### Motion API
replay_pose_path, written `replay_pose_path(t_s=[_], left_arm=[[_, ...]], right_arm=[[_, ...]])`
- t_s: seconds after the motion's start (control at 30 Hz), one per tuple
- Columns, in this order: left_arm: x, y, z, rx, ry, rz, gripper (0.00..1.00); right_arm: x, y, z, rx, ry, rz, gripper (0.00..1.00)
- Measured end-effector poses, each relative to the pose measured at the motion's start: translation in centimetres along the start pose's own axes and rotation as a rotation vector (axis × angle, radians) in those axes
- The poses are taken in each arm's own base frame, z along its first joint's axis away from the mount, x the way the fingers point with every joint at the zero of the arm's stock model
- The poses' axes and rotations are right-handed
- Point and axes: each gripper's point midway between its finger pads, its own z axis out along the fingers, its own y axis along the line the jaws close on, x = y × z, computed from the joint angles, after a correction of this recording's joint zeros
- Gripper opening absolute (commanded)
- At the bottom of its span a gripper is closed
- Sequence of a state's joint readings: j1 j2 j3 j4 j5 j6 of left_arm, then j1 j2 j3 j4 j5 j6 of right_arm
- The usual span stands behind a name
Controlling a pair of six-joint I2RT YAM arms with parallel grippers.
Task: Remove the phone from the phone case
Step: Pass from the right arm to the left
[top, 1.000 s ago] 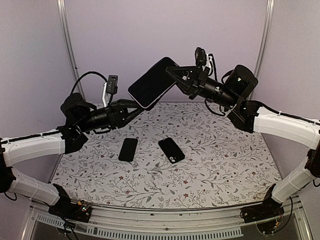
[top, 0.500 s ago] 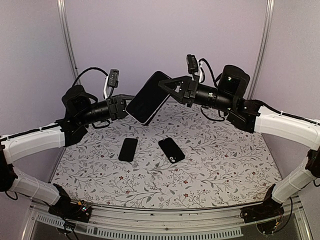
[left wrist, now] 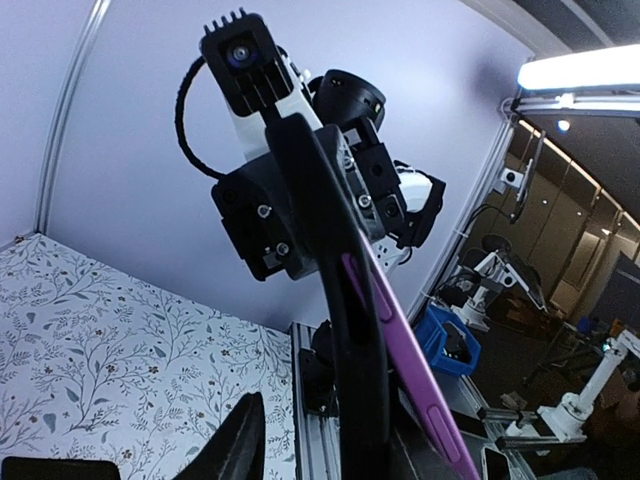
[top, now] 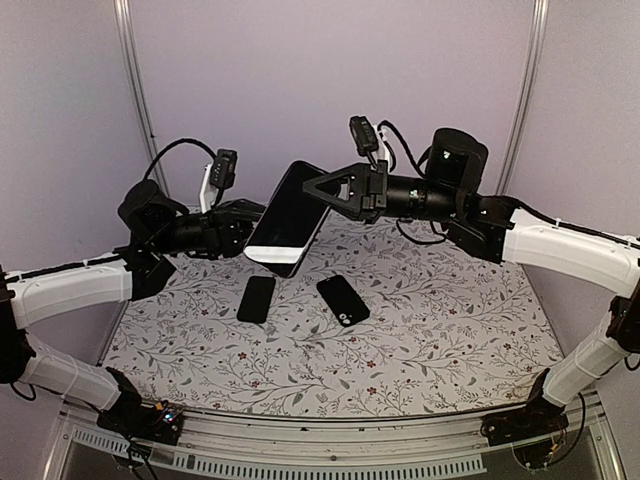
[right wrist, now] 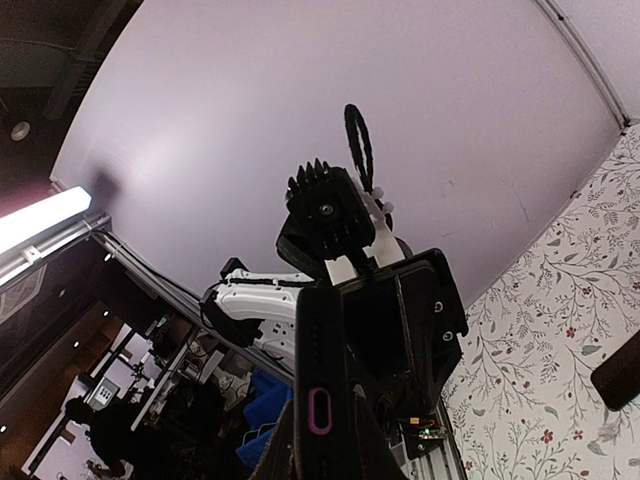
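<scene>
Narrow dark slab (top: 256, 298) beside broader dark slab (top: 343, 300), perhaps phones, on floral mat (top: 450, 330).

Phone (top: 288, 215) blk w/ purple edge; table (top: 450, 330) white w/ grey leaf print; wall (top: 300, 80) lilac.

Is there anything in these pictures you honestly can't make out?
Fingertips of the left gripper: in the top view they are hidden behind the phone; in the left wrist view they show at the bottom, either side of the phone. Whether they touch it is unclear.
On the table, the left slab and right slab: top view, too small to tell phone from empty case.
</scene>
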State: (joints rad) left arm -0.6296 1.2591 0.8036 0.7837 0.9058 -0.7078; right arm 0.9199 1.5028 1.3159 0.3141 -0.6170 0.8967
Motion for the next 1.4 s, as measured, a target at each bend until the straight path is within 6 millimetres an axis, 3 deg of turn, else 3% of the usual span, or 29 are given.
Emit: replay_pose_path(t_s=[0.2, 0.37, 0.43, 0.53, 0.57, 0.7, 0.93, 1.23, 1.4], left_arm=[[1.1, -0.5, 0.2, 0.046, 0.078, -0.025, 0.00], [1.8, 0.4, 0.2, 0.027, 0.092, -0.092, 0.00], [2.2, 1.1, 0.2, -0.006, 0.089, -0.137, 0.00], [2.8, 2.2, 0.1, -0.048, 0.083, -0.212, 0.00], [3.0, 2.5, 0.0, -0.063, 0.080, -0.239, 0.00], [4.4, 4.6, -0.4, -0.138, 0.071, -0.367, 0.00], [6.1, 6.2, -1.1, -0.210, 0.050, -0.498, 0.00], [6.3, 8.5, -1.8, -0.304, -0.029, -0.598, 0.00], [6.6, 11.3, -2.8, -0.450, -0.097, -0.643, 0.00]], right_arm=[[0.5, -1.0, -0.1, -0.009, 0.057, -0.028, 0.00], [0.5, -2.3, -0.4, 0.020, 0.070, -0.023, 0.00], [0.4, -3.1, -0.5, 0.052, 0.063, -0.008, 0.11], [0.2, -4.4, -0.7, 0.091, 0.057, 0.017, 0.42], [0.3, -4.9, -0.8, 0.105, 0.060, 0.032, 0.48], [0.6, -6.7, -0.6, 0.139, 0.074, 0.068, 0.60], [1.5, -10.2, -0.4, 0.235, 0.094, 0.122, 0.98], [0.3, -13.9, -3.2, 0.509, 0.044, 0.046, 0.99], [0.5, -12.9, -4.2, 0.559, 0.050, -0.031, 0.99]])
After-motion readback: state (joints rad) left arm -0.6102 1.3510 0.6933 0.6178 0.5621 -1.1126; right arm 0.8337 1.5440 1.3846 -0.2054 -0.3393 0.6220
